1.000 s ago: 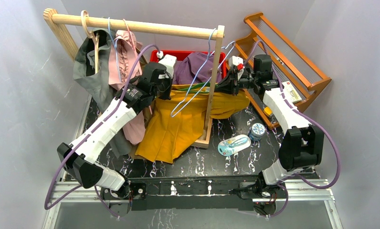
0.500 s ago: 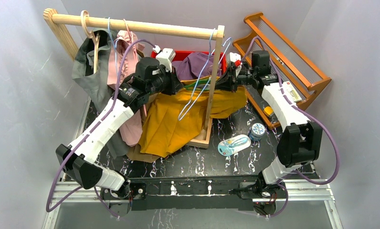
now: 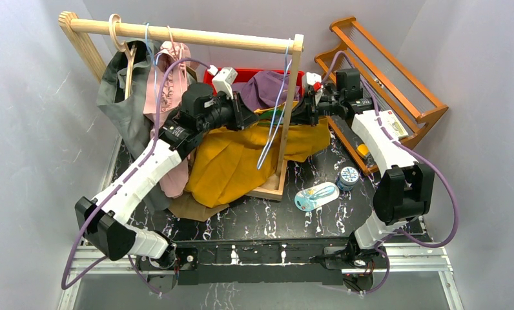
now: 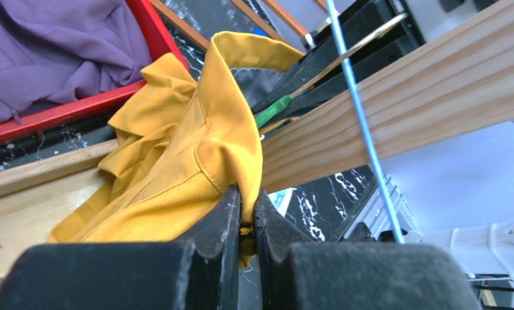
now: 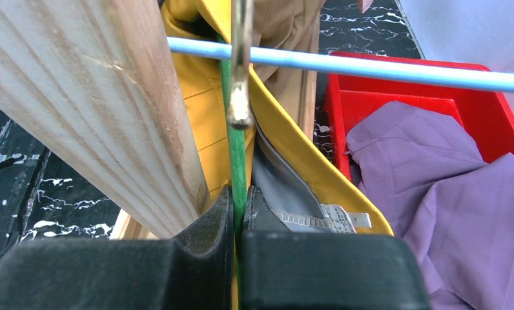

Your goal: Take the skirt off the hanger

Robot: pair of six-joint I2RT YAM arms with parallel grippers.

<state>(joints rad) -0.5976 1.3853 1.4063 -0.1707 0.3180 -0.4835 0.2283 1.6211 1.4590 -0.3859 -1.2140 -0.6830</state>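
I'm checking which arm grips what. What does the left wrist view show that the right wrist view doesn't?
Only left wrist: the left tool shut on the mustard-yellow fabric skirt. Only right wrist: the right tool shut on the thin green hanger bar, and the skirt's grey lining with a white label. Both: skirt, green bar, pale wooden post, blue wire hanger, red plastic bin holding purple cloth.

From above, the left arm (image 3: 148, 171) covers the skirt's (image 3: 232, 165) upper-left corner. On the right wrist cam the hanger (image 5: 237, 155) drops out of sight between the right gripper's (image 5: 238, 200) fingers, the tag (image 5: 332, 219) print is unreadable (way too small), and the purple cloth (image 5: 435, 194) runs off the edge. The left gripper's (image 4: 248, 213) near end is just blur.
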